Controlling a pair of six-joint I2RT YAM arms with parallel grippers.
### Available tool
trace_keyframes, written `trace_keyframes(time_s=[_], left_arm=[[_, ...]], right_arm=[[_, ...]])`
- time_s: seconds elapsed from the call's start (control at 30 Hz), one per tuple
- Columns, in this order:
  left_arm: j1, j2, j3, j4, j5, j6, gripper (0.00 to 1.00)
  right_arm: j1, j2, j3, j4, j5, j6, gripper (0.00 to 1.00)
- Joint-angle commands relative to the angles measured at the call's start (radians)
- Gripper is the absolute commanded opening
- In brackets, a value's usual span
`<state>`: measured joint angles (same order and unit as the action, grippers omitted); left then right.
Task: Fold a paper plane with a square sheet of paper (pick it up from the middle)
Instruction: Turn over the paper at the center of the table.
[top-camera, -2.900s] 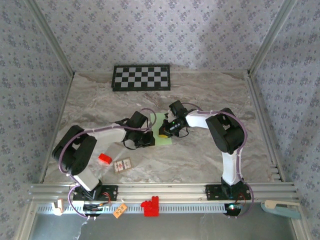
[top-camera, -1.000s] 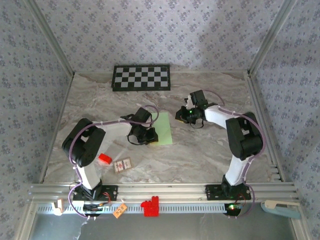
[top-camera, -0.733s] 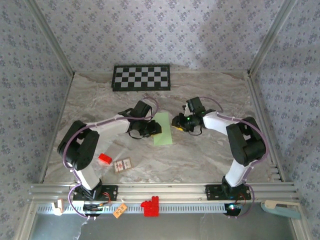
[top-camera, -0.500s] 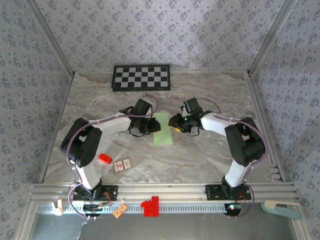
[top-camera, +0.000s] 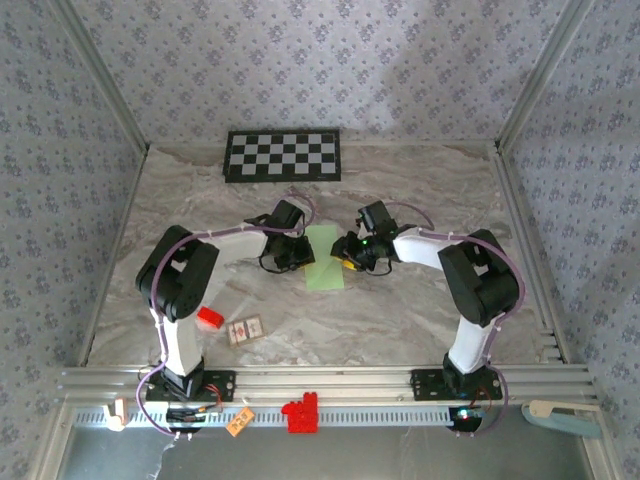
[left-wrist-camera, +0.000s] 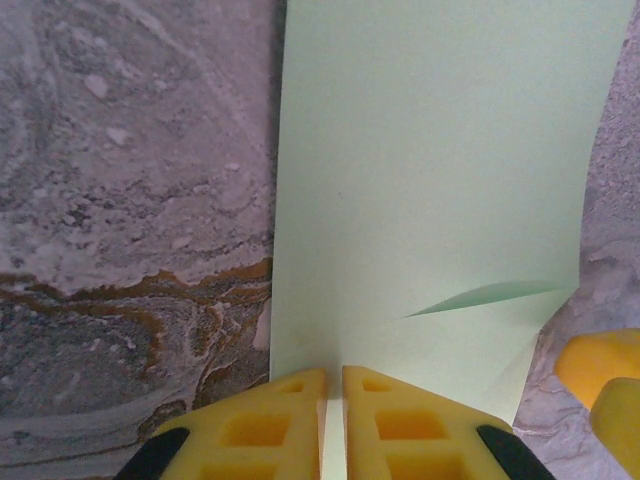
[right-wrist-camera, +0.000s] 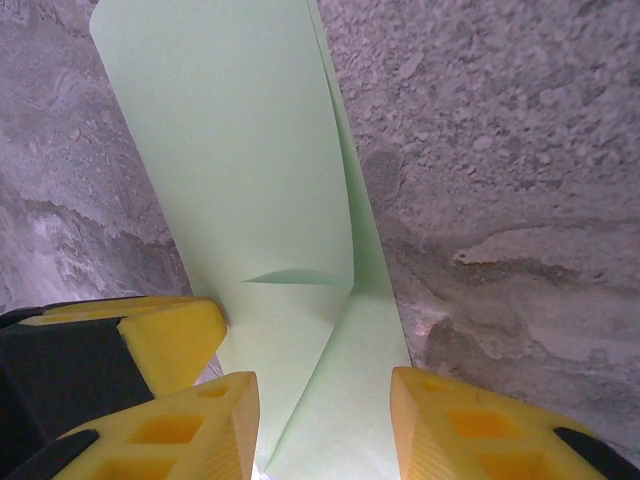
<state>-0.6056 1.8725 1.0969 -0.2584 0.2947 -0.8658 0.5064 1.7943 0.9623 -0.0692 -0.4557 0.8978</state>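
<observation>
**Fingers side by side at one end of the folded sheet**

Left fingers (left-wrist-camera: 285, 425) are drawn almost together on top of the square sheet of paper (top-camera: 326, 258), with no edge caught in the slit between them; right fingers (right-wrist-camera: 470, 425) stand well apart, straddling the same end of the sheet without pinching it.

From above, the pale green sheet lies flat on the marbled surface (top-camera: 400, 330) between the two arms, folded to a narrow strip; its long axis runs from the near side toward the far side, slightly slanted. In both wrist views the strip stretches straight ahead of the fingers, and a small raised wrinkle shows near the fingertips; one layer curls up along the fold.

Both arms are equally close. The next crease likely turns on the right fingers closing on that loose layer just beside the left fingers.
</observation>
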Motion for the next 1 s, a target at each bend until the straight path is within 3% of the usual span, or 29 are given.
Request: trace_keyframes(time_s=[0.0,0.4,0.73,0.97], left_arm=[[0.007,0.014,-0.022,-0.012,-0.014,-0.026,0.14],[0.013,0.008,-0.054,0.016,0.009,-0.044,0.13],[0.016,0.004,-0.055,0.013,0.004,-0.044,0.13],[0.016,0.003,-0.055,0.014,0.004,-0.045,0.13]], right_arm=[[0.012,0.028,0.016,0.005,0.004,0.034,0.41],[0.035,0.073,0.049,0.010,-0.008,0.041,0.30],[0.017,-0.051,0.010,-0.058,0.118,0.010,0.37],[0.019,-0.003,0.033,-0.031,0.036,0.015,0.35]])
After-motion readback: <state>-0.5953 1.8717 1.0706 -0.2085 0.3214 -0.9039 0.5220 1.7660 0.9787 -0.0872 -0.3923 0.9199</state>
